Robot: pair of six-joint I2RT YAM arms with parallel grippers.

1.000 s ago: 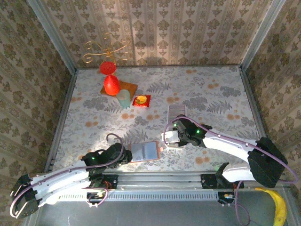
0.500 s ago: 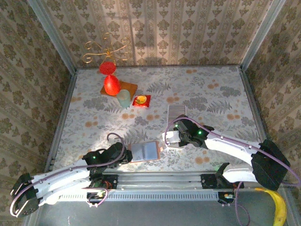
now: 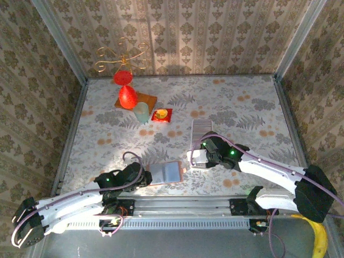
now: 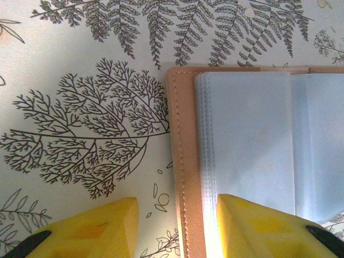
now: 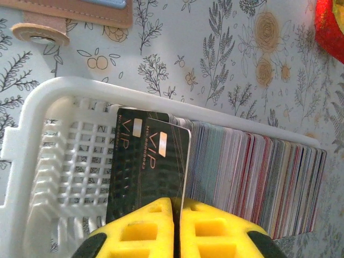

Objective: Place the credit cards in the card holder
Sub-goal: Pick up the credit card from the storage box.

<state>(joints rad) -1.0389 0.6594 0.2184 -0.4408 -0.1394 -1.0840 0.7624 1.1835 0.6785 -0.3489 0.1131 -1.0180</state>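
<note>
The card holder lies open near the table's front edge, tan with pale blue clear sleeves. My left gripper stands open astride its stitched left edge, one finger over the table and the other over the sleeves. My right gripper is shut on a black "VIP" credit card, which stands upright at the front of a row of credit cards in a white lattice basket. From above, that right gripper sits over the basket's near end.
The card holder's snap tab lies just beyond the basket. At the back left stand a red vase, a pale cup, a red square mat and a gold wire stand. Walls enclose the table.
My right gripper's jaws have closed onto the black card, and the right arm has shifted slightly. The left arm and the card holder have stayed put.
</note>
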